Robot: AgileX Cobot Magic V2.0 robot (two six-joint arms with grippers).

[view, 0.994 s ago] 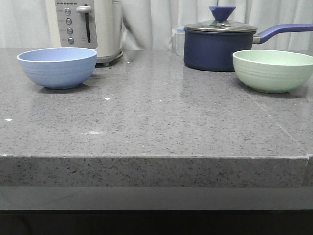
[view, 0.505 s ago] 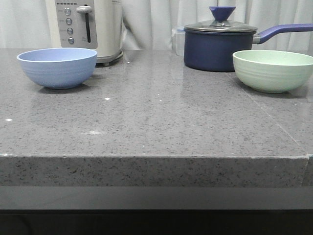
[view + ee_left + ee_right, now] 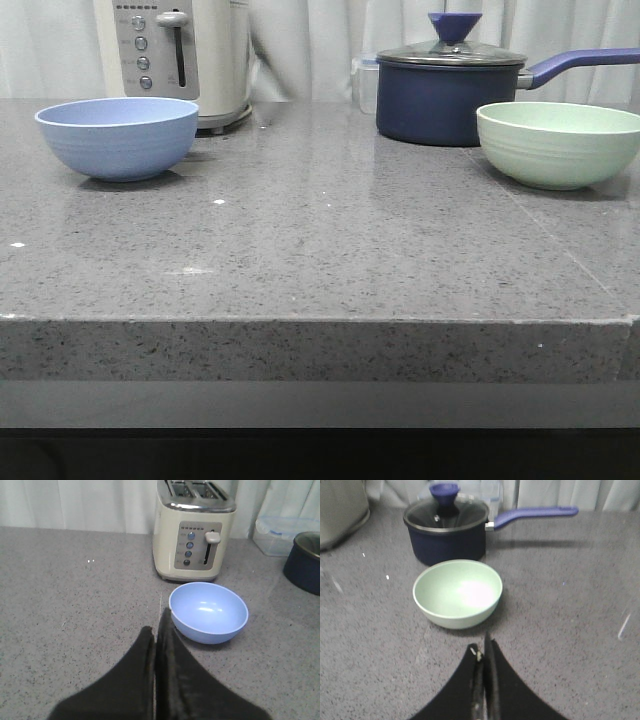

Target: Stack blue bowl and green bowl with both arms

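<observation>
Blue bowl (image 3: 209, 612) is seen beyond the left tool (image 3: 156, 630), pressed together; green bowl (image 3: 457, 593) beyond the right tool (image 3: 484, 655), likewise pressed together. On the surface (image 3: 320, 250), bowls are set well apart, at ten and two o'clock.

blue bowl (image 3: 208, 612) upright before toaster (image 3: 194, 530), left gripper (image 3: 156, 630) jaws closed beside it

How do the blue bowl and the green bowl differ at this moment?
Colour: the blue bowl is periwinkle, the green bowl pale mint.
Place: in the front view the blue bowl sits at the left in front of the toaster; the green bowl sits at the right beside the saucepan.
Both are upright, empty, faintly ridged, about the same size, and untouched by either tool.
</observation>
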